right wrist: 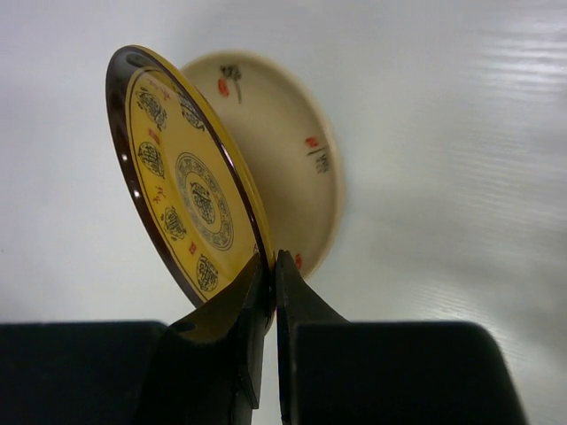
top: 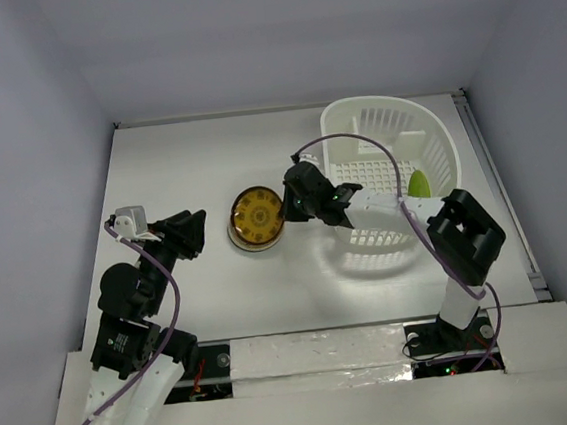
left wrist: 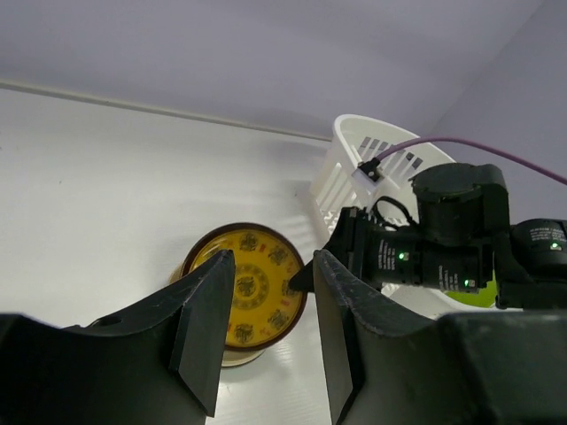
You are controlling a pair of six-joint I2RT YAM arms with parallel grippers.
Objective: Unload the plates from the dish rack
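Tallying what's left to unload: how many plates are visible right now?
3. The amber plate is tilted over the cream plate on the table, left of the dish rack; the lime green plate stands inside the rack. Others may be hidden.

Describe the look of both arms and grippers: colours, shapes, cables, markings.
Both arms alternate black joint housings with white links. A purple cable loops along the right arm; another follows the left arm. Small green lights glow on the right wrist. The left gripper and right gripper have matte black, wedge-shaped fingers. No lettering is legible.
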